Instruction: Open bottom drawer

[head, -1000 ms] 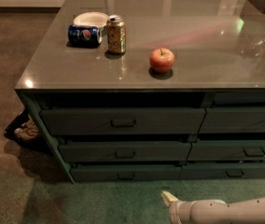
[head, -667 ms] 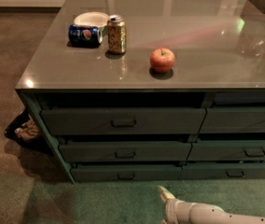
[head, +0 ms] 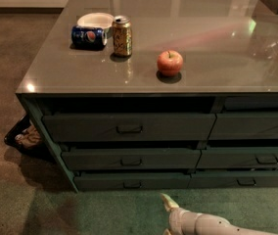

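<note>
The bottom drawer (head: 131,181) is the slimmest front at the foot of the left stack, dark grey-green with a small rectangular centre pull (head: 132,184). It looks pushed in, flush with the slim drawer of the right stack (head: 244,179). My gripper (head: 167,213) is at the bottom edge of the view, low over the green floor, below and to the right of the drawer's pull and apart from it. One pale fingertip (head: 168,201) points up toward the drawers.
Two taller drawers (head: 129,127) sit above it. On the counter (head: 217,67) stand an apple (head: 170,62), an upright gold can (head: 122,35), a lying blue can (head: 87,36) and a white bowl (head: 95,19). A dark bin (head: 24,136) stands left of the cabinet.
My gripper and arm have moved left along the bottom of the view and slightly toward the drawers. The drawers and counter objects have not moved.
</note>
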